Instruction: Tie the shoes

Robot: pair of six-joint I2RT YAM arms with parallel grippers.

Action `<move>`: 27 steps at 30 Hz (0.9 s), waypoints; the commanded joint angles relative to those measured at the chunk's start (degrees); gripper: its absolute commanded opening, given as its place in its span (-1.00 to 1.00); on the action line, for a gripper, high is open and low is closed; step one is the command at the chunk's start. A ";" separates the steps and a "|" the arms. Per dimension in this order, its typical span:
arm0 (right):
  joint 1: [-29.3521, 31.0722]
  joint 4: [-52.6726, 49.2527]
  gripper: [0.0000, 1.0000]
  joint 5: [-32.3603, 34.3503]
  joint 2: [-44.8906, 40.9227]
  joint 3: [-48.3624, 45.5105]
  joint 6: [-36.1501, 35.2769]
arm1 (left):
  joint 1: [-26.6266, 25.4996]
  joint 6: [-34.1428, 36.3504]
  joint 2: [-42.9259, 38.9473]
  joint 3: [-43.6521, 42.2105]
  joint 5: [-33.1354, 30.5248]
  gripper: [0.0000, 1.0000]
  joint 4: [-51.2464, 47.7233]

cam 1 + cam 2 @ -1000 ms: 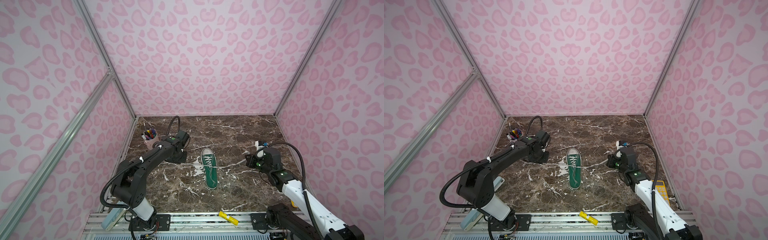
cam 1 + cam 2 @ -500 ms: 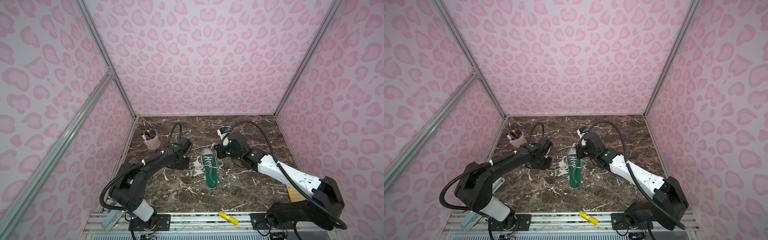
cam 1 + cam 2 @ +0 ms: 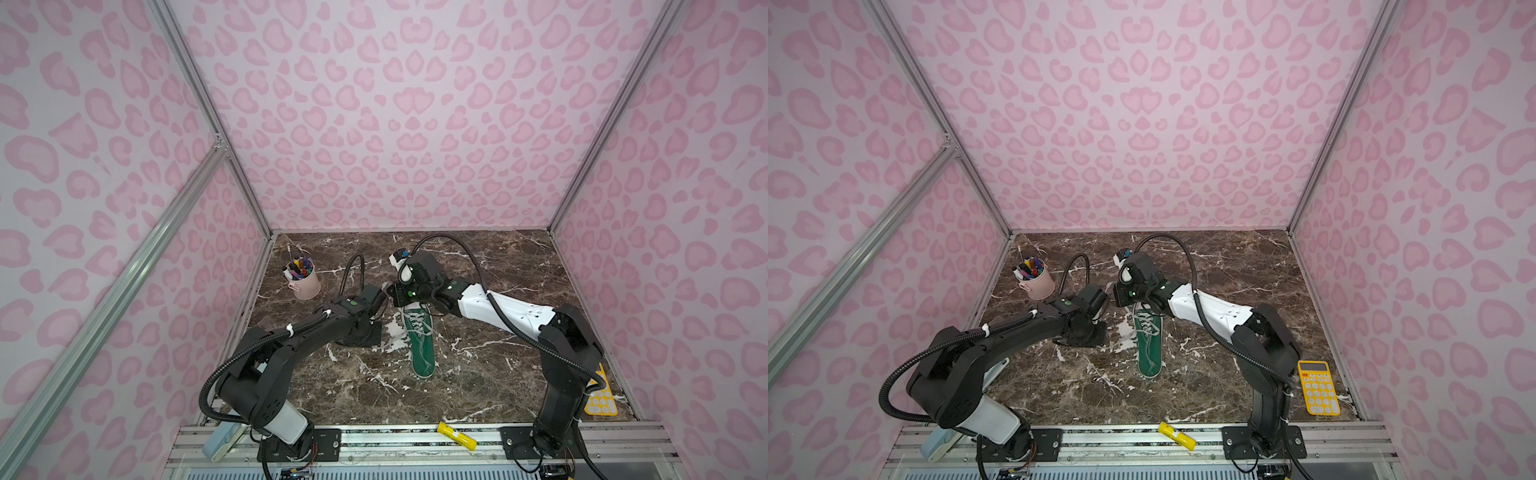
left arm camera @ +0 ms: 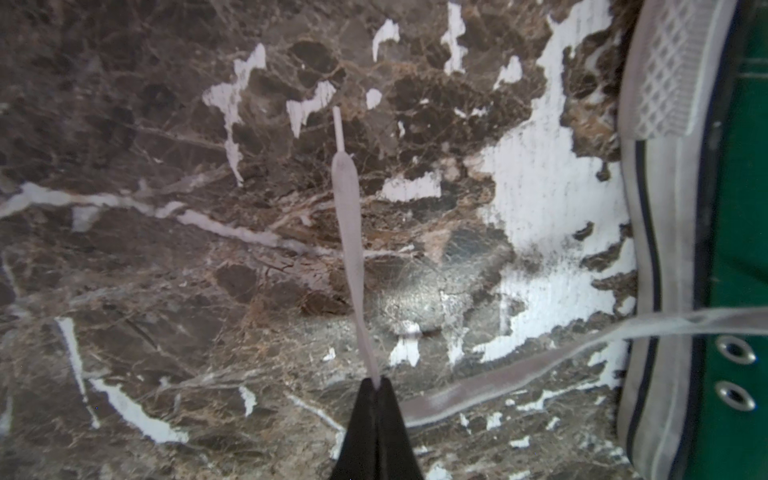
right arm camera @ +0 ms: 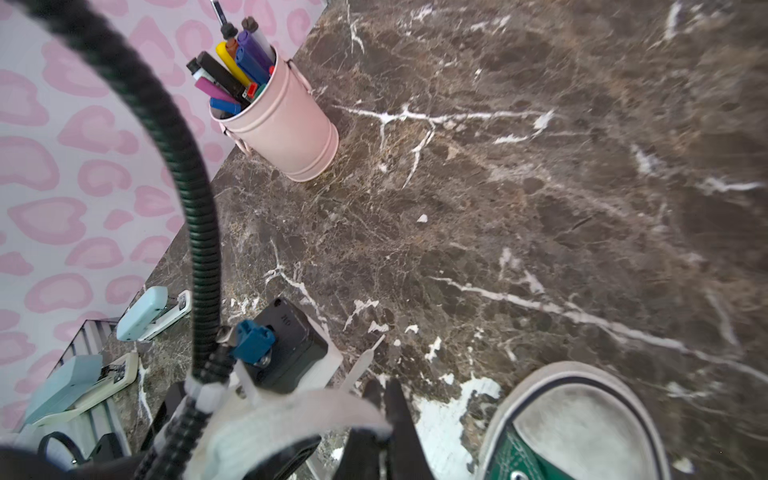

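- The green shoe (image 3: 419, 336) lies flat in the middle of the table (image 3: 478, 374), toe toward the back wall (image 3: 415, 145), laced but with no knot.
- The left pincer (image 4: 376, 380) is clenched on 1 lace (image 4: 349, 232) near its tip.
- The right pincer (image 5: 384, 390) is clenched too, seemingly on the 2nd lace (image 5: 363, 363), just beside the toe.
- I'd judge it early: the cross, knot and bow are all left.

Black arms (image 3: 291, 345), white link covers (image 3: 498, 307), ribbed black cables (image 5: 195, 187), perhaps green lights (image 3: 353, 303)
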 commanded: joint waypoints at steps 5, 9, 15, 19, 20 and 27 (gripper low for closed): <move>0.18 2.39 -0.83 -5.84 7.84 2.72 5.43 | -0.45 -2.68 -1.41 -2.09 0.07 -0.93 1.69; -0.20 -0.69 -0.77 -7.41 11.93 5.17 5.21 | -0.85 -3.63 -1.96 -2.77 -0.61 -0.93 1.59; -1.45 -2.64 -0.22 -7.04 11.58 7.08 5.99 | -0.98 -4.45 -2.22 -3.46 -0.55 -0.93 1.53; -3.32 -1.62 0.11 -7.63 9.13 4.42 7.93 | -0.93 -4.46 -1.90 -3.41 -1.18 -0.92 0.71; -3.89 -1.38 0.15 -7.67 8.35 3.60 8.23 | -0.94 -4.39 -1.88 -3.54 -1.32 -0.88 0.61; -7.73 -2.36 0.20 -6.47 1.54 -1.25 6.64 | -0.85 -2.66 -3.20 -2.96 -3.70 -0.12 -1.73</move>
